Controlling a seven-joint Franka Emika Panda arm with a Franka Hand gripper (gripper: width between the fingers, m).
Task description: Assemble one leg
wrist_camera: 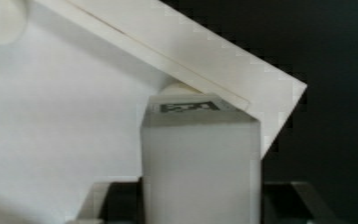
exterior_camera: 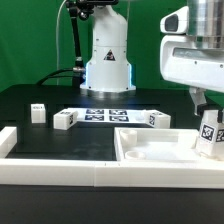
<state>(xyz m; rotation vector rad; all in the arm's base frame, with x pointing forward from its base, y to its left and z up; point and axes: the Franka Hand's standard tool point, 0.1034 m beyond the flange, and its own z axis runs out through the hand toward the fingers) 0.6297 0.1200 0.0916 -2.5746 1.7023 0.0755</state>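
Observation:
My gripper point(exterior_camera: 205, 108) is shut on a leg point(exterior_camera: 209, 132), a small white post with a black-and-white tag. It holds the leg upright over the right end of the large white panel point(exterior_camera: 150, 150). I cannot tell whether the leg touches the panel. In the wrist view the leg point(wrist_camera: 202, 150) fills the space between the dark fingers point(wrist_camera: 123, 203), with its tag at the far end, and a corner of the panel point(wrist_camera: 105, 110) lies beyond it. The gripper point(wrist_camera: 202, 205) is closed against the leg's sides. A second leg point(exterior_camera: 38, 113) lies on the table at the exterior view's left.
The marker board point(exterior_camera: 110, 115) lies in the middle of the black table in front of the robot base point(exterior_camera: 108, 60). A white raised border point(exterior_camera: 60, 176) runs along the front edge and up the left side. A green backdrop stands behind.

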